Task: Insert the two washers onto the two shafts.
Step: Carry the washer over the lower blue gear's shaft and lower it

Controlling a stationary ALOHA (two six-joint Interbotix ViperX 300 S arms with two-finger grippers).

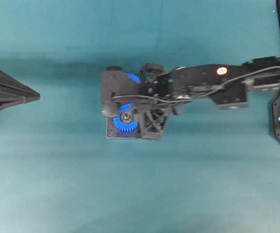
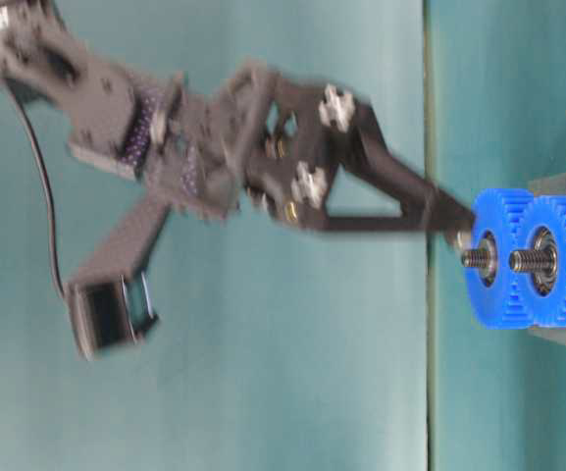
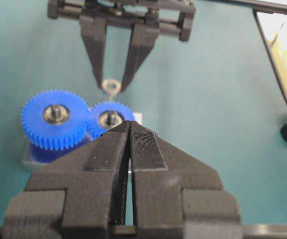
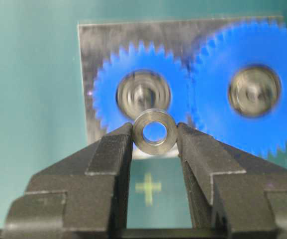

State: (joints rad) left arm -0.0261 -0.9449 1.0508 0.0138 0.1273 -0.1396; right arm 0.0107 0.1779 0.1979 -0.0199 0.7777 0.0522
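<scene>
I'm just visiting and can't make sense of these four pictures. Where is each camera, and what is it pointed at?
Overhead: above the table, looking straight down; right arm over the gears, left hand at the edge.
Table-level: beside the table, turned sideways; right arm reaching the gears.
Left wrist: on the left arm, past its shut hand, toward gears and right hand.
Right wrist: on the right arm, over its hand gripping the washer.
Shared: all show the blue gears.

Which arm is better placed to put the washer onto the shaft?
The right. Its end effector already grips the washer just short of the smaller gear's shaft. The left end effector is shut, holds nothing and sits off to the side.
</scene>
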